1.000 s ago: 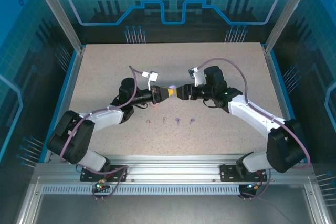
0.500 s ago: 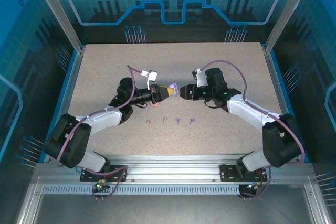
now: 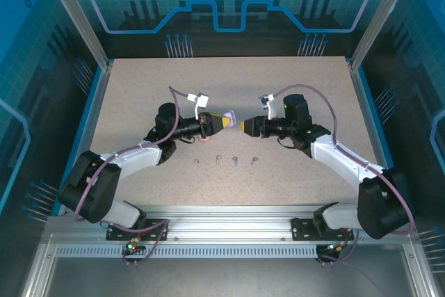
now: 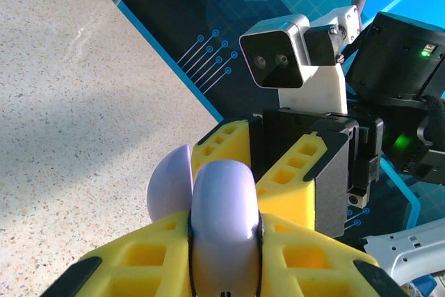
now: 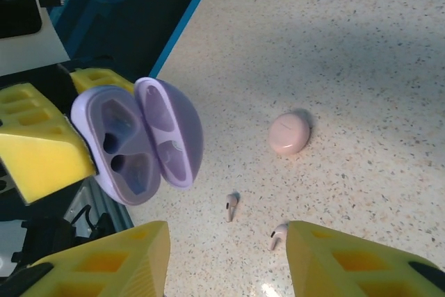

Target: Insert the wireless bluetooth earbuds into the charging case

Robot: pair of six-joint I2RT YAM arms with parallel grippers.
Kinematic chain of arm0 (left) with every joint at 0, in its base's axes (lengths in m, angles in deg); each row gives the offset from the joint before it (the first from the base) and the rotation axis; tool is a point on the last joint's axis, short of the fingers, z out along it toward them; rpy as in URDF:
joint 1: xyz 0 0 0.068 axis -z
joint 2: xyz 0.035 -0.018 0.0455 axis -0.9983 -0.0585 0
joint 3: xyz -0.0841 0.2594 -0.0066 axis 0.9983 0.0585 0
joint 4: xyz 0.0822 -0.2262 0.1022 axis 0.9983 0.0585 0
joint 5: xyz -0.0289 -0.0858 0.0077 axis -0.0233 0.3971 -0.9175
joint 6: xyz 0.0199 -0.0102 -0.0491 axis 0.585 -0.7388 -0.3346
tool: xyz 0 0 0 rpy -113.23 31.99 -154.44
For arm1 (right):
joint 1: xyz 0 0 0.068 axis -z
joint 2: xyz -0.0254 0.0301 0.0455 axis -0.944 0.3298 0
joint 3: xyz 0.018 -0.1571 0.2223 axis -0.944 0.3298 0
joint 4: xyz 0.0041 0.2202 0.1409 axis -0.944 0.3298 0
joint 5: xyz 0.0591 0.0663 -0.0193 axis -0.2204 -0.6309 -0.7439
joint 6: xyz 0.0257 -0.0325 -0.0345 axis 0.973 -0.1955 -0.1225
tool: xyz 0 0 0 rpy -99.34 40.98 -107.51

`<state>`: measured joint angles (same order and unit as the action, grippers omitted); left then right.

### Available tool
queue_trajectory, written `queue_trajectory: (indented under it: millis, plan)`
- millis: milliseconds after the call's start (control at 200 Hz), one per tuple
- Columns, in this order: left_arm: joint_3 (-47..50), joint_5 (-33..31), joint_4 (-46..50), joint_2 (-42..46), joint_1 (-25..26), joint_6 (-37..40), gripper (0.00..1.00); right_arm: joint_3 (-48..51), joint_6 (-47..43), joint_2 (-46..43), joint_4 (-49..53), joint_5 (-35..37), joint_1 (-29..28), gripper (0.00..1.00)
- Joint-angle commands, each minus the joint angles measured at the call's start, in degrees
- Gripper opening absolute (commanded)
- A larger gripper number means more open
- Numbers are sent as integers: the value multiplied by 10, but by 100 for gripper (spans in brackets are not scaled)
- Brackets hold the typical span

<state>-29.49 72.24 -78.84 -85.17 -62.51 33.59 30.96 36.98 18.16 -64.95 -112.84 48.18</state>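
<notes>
My left gripper [image 3: 224, 120] is shut on the purple charging case [image 3: 230, 116], holding it above the table with its lid [image 5: 170, 130] swung open. Both sockets of the case [image 5: 118, 145] are empty. In the left wrist view the case [image 4: 224, 196] sits edge-on between my left gripper's [image 4: 224, 227] yellow fingers. My right gripper [image 3: 243, 127] faces it a short way to the right, open with nothing between the fingers [image 5: 226, 241]. Two pale pink earbuds [image 3: 197, 163] [image 3: 217, 159] and two purple earbuds [image 3: 236, 160] [image 3: 254, 160] lie in a row on the table, nearer than both grippers.
A closed pink case [image 5: 289, 133] lies on the speckled table [image 3: 139, 95] below the left gripper. Two pale earbuds [image 5: 231, 206] [image 5: 279, 236] lie nearer than the left gripper. Blue panels and metal posts [image 3: 75, 15] wall the table.
My right gripper has drawn back to the right, away from the purple case. The left arm and the case have stayed in place.
</notes>
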Motion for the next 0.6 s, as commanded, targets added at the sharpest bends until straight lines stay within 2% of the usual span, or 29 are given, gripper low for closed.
queue_trajectory:
  millis: [0, 595]
  plan:
    - [-15, 17, -8, 12, 3, 16, 0, -9, 5, 8, -25, -20, -6, 47]
    - [-14, 15, -12, 8, 8, 17, 0, -35, 21, 48, -37, 3, -28, 41]
